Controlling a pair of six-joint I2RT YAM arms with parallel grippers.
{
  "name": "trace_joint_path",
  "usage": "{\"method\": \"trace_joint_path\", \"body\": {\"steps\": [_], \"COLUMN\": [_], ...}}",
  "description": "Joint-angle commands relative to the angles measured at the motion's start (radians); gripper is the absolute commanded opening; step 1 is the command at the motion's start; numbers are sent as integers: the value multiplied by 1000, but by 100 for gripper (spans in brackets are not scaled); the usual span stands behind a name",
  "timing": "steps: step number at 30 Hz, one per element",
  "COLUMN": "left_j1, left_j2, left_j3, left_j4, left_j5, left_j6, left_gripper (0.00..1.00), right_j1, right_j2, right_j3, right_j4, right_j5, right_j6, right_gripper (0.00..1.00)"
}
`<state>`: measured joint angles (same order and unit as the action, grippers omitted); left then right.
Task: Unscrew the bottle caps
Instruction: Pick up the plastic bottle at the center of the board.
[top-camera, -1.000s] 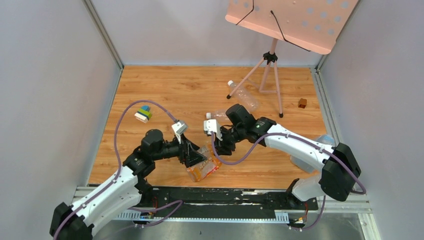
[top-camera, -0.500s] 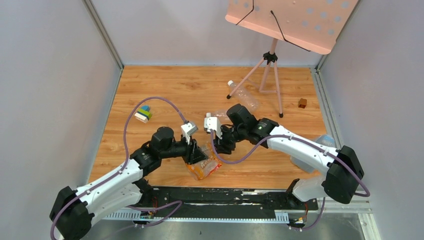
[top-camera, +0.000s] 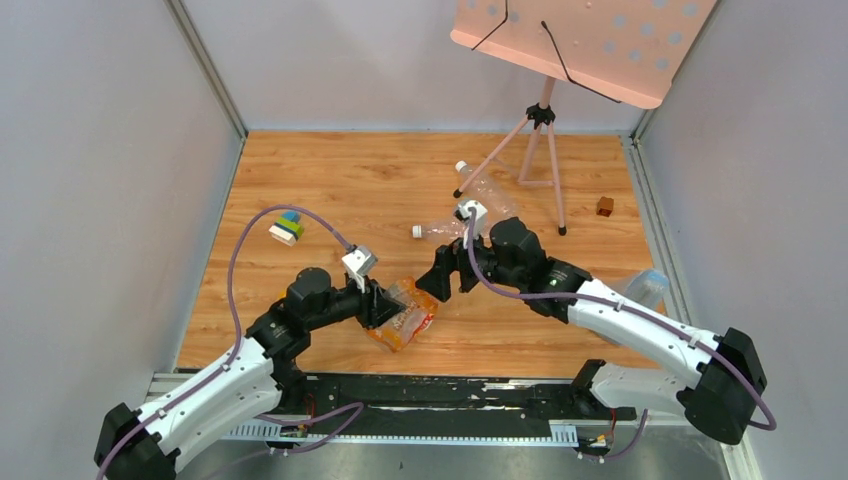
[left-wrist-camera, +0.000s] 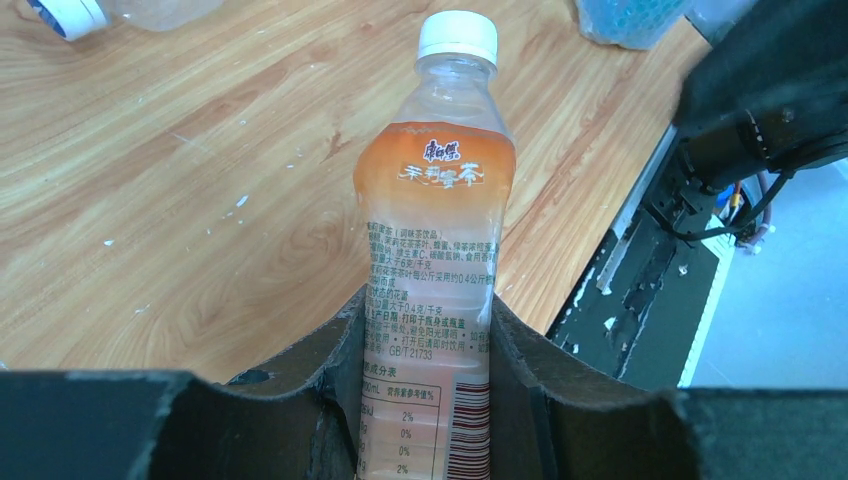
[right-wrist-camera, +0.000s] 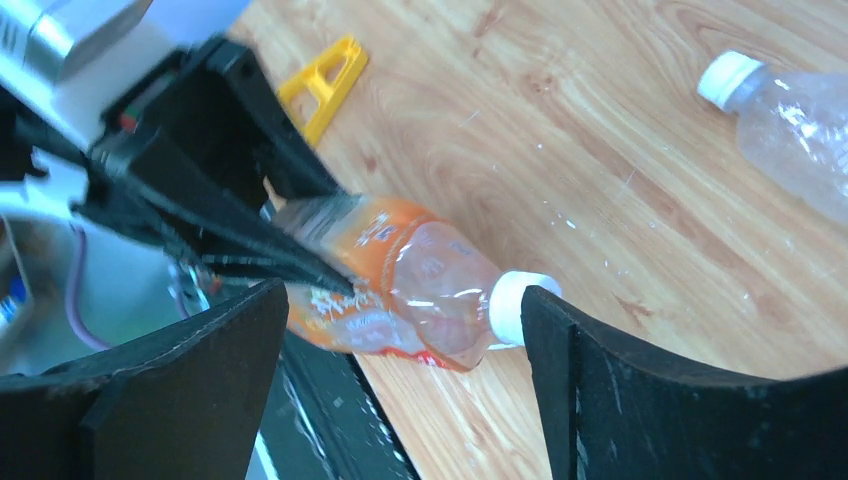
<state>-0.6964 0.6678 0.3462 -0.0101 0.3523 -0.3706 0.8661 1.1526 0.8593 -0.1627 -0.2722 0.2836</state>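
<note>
Over the table (top-camera: 330, 180), left gripper (left-wrist-camera: 425, 310) holds bottle (left-wrist-camera: 432, 200) (white cap (left-wrist-camera: 457, 36) on).

Bottle (top-camera: 403, 318) in the left tool (left-wrist-camera: 425, 318) — right tool (right-wrist-camera: 400, 300) near its cap (right-wrist-camera: 515, 310); second bottle (top-camera: 445, 230) behind them.

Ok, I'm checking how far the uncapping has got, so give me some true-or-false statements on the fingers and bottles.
1. The left gripper is shut on the tea bottle. True.
2. The tea bottle's white cap is off. False: it sits on the neck.
3. The right gripper is clamped on that cap. False: its fingers are wide open.
4. A clear bottle lies near the tripod. True.
</note>
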Motion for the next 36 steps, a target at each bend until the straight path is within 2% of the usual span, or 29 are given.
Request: {"method": "trace_joint_path", "body": {"steps": [1, 3, 6, 9, 14, 19, 22, 25, 27, 31, 36], "left_j1": [1, 1, 1, 1, 1, 1, 1, 1, 1, -1, -59], "left_j2": [-63, -88, -123, -146, -146, -140, -138, -137, -129, -70, 66], "left_j3": [-12, -19, -30, -41, -50, -54, -55, -56, -56, -18, 54], "left_j4": [70, 72, 81, 99, 114, 118, 112, 105, 110, 73, 20], "left_j5": [-3, 4, 12, 20, 33, 32, 22, 2, -8, -13, -59], "left_j6": [-10, -12, -19, -26, -29, -29, -25, -31, -39, -34, -1], "left_gripper": [6, 6, 7, 7, 7, 11, 23, 63, 74, 71, 74], "right_j1": [-40, -75, -122, -125, -125, -125, -125, -125, -124, -111, -62], "right_j2": [-38, -46, -64, -63, -20, -8, -18, -29, -35, -42, -49], "right_j3": [-53, -85, -154, -205, -229, -212, -199, -198, -204, -214, -194], "right_j4": [141, 153, 273, 355, 467, 465, 430, 401, 389, 387, 322], "right_j5": [134, 117, 43, 15, -86, -137, -135, -124, -116, -82, 46], "right_j6": [362, 463, 591, 677, 719, 681, 647, 612, 602, 558, 494], "right_gripper": [87, 85, 79, 69, 56, 30, 19, 15, 15, 13, 12]}}
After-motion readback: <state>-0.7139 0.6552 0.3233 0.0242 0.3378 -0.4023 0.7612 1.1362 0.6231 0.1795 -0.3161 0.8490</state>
